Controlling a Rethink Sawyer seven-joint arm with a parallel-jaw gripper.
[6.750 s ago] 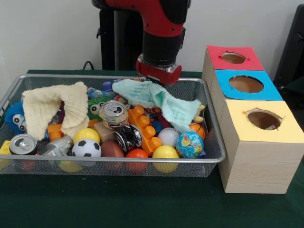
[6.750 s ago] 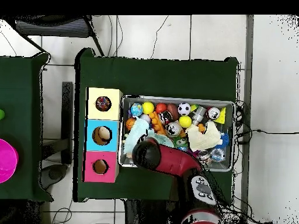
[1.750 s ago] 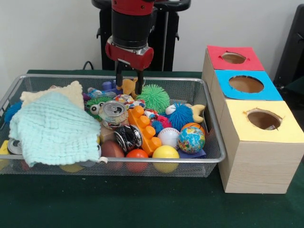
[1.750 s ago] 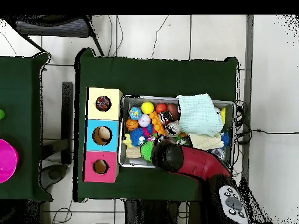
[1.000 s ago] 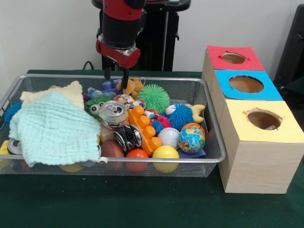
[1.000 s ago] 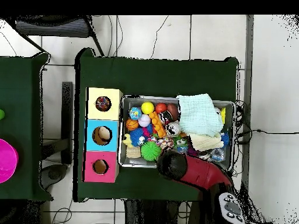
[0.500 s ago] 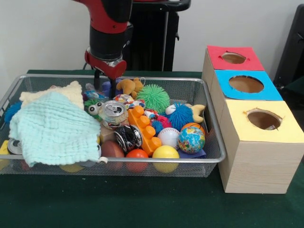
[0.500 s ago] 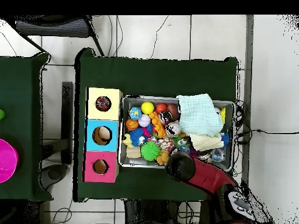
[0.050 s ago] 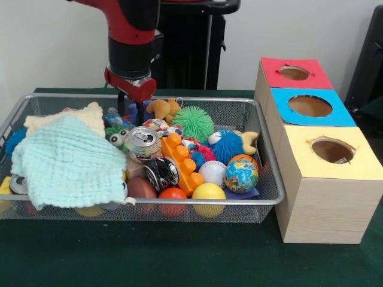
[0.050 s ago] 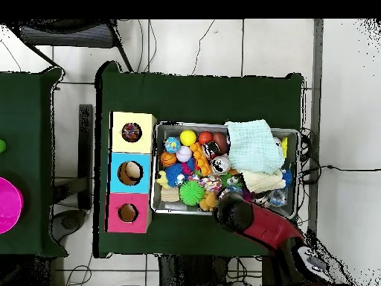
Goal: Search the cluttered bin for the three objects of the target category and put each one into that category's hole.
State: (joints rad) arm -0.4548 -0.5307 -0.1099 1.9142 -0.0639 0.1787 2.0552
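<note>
My gripper [image 9: 132, 109] hangs low at the back of the wire bin [image 9: 179, 202], left of a brown plush toy [image 9: 160, 109]. Its fingers [image 9: 122, 103] stand open around a small blue-purple item. Beside the plush lie a green spiky ball [image 9: 193, 122] and a blue spiky ball [image 9: 227, 144]. A drink can [image 9: 143, 142] and an orange brick [image 9: 179, 158] fill the middle, and a globe ball [image 9: 241, 176] lies at the front right. In the overhead view the arm's head [image 10: 233, 211] hides the gripper at the bin's [image 10: 223, 124] lower rim.
A mint cloth [image 9: 69, 161] covers the bin's left part, over a cream cloth [image 9: 90, 115]. Three boxes with holes stand right of the bin: red [image 9: 281, 61], blue [image 9: 281, 98], yellow [image 9: 299, 149]. Several balls line the bin's front wall.
The mint cloth went from the bin's right side to its left. Since then the arm has slid left along the back, past the plush, and come down lower.
</note>
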